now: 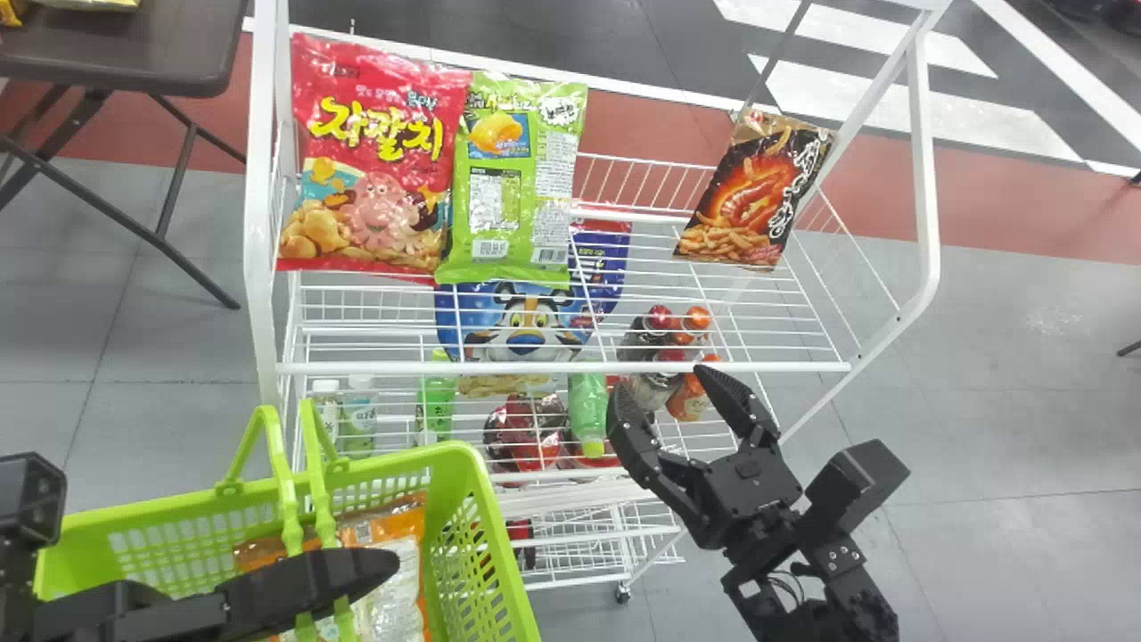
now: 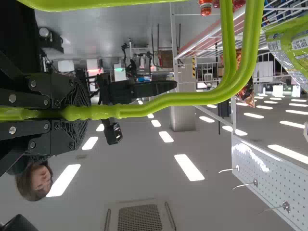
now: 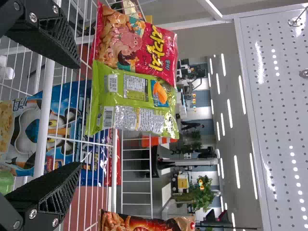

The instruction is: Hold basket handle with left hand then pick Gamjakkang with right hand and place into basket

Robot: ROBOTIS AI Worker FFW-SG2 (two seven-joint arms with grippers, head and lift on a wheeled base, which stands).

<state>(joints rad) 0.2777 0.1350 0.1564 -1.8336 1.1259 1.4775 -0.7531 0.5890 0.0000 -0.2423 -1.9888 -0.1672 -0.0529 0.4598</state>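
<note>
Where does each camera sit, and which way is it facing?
Head view: on the head, looking forward and down at the rack and basket; both arms show.
Left wrist view: on that wrist, looking out past the left hand, closed on the basket handle, into the room.
Right wrist view: on that wrist, looking between the right hand's two open fingers toward the rack and the room beyond.
Shared: head and right wrist views both show the red bag and green bag.

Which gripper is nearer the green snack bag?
Right. The right gripper is open near the front of the rack, right of the green snack bag; the left gripper is lower left, on the basket handle.
</note>
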